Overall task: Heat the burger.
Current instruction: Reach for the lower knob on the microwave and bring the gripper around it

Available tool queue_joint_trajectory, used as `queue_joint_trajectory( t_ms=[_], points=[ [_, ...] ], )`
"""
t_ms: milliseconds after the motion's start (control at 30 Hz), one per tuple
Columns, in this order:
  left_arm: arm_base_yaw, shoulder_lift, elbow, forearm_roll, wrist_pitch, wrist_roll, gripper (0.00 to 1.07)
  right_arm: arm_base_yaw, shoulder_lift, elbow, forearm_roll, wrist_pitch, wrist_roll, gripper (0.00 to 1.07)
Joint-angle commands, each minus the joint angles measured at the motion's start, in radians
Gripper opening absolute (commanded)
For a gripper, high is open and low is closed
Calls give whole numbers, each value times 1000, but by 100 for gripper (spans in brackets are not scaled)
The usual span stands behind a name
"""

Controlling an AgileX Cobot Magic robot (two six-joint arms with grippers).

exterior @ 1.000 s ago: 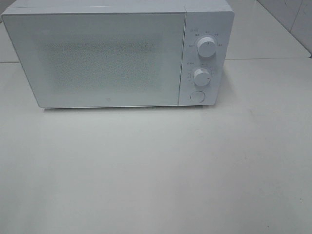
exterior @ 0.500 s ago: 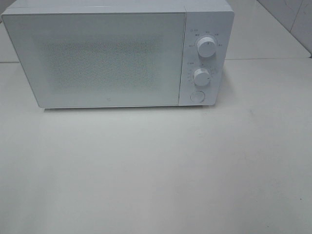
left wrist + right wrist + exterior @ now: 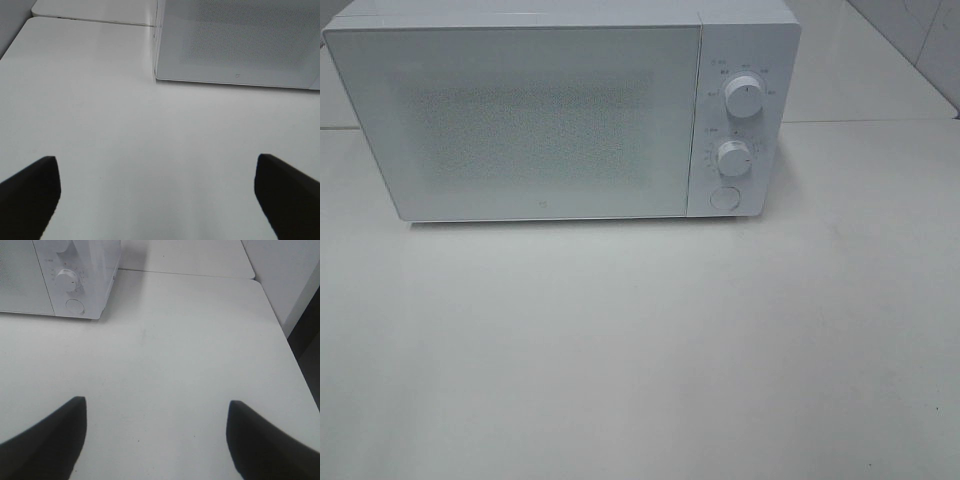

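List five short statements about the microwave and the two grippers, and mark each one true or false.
1. The microwave is closed. True.
2. In the high view, the control panel is on the microwave's left side. False: it is on the right side.
3. The left gripper is open with nothing between its fingers. True.
4. The right gripper holds a burger. False: it is open and empty, above the bare table.
5. The upper knob and lower knob both sit above the round button. True.
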Motion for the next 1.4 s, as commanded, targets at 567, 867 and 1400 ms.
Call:
queue_joint_trajectory(
  t_ms=[567,867,1400],
  points=[
    [4,-25,4,-5,-3,-2,98,-4,-20,-17,8,-48,6,73],
    [4,-25,4,-5,-3,-2,98,-4,120,-15,8,-178,6,73],
    [4,-25,4,-5,-3,-2,98,-4,324,152,8,-630,10,73]
  ],
)
